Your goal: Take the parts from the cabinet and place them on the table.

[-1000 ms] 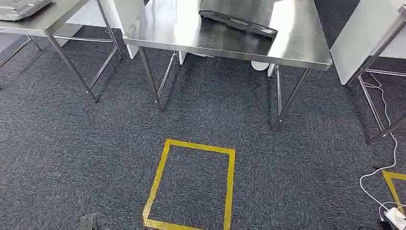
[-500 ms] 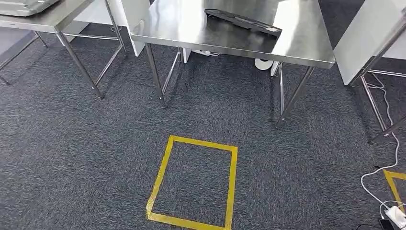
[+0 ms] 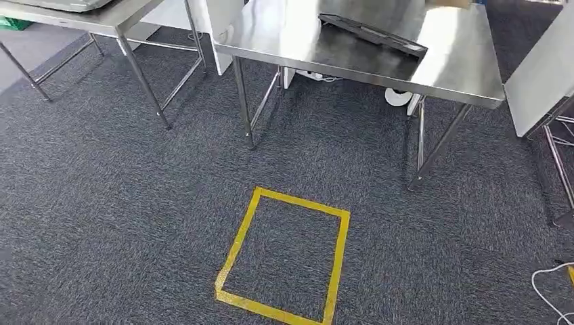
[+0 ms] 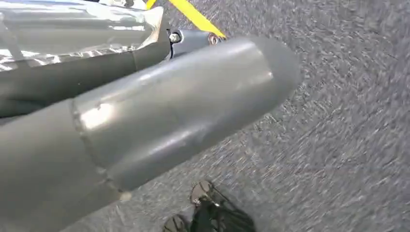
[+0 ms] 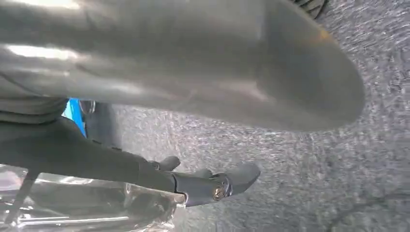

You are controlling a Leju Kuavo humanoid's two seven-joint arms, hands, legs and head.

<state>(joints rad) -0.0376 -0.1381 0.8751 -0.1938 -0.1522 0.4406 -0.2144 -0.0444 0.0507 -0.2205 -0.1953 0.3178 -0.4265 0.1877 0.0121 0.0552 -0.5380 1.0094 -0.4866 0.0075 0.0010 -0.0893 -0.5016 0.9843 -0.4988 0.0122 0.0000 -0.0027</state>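
— Table point(image 3: 460, 74) first: where does it lie from you?

— Straight ahead and a little to my right in the head view, well apart from me across the carpet. The yellow tape square point(image 3: 236, 247) lies on the floor between us. One dark long part point(image 3: 372, 34) already lies on the steel top. Its long axis slants across the far half, so the near edge is bare.

— And what are your fingers doing?

— At my left hand point(image 4: 145, 121) the dark fingers point(image 4: 72, 82) wear something shiny and crinkled, which is clear wrapping on the hand itself point(image 4: 72, 29). The thick grey thumb stands away from it. At my right hand point(image 5: 169, 72) the fingers point(image 5: 96, 164) wear the same sort of shiny wrapping point(image 5: 87, 208). Neither hand clasps a part.

— So both arms share the load?

— No: both hands are empty, low in front of me, with carpet beneath both wrists.

— Which hand is nearer the table?

— Neither by much. Since the table sits slightly rightward, I judge the right would arrive first. The set-down should aim for the bare near strip, short of the dark part.
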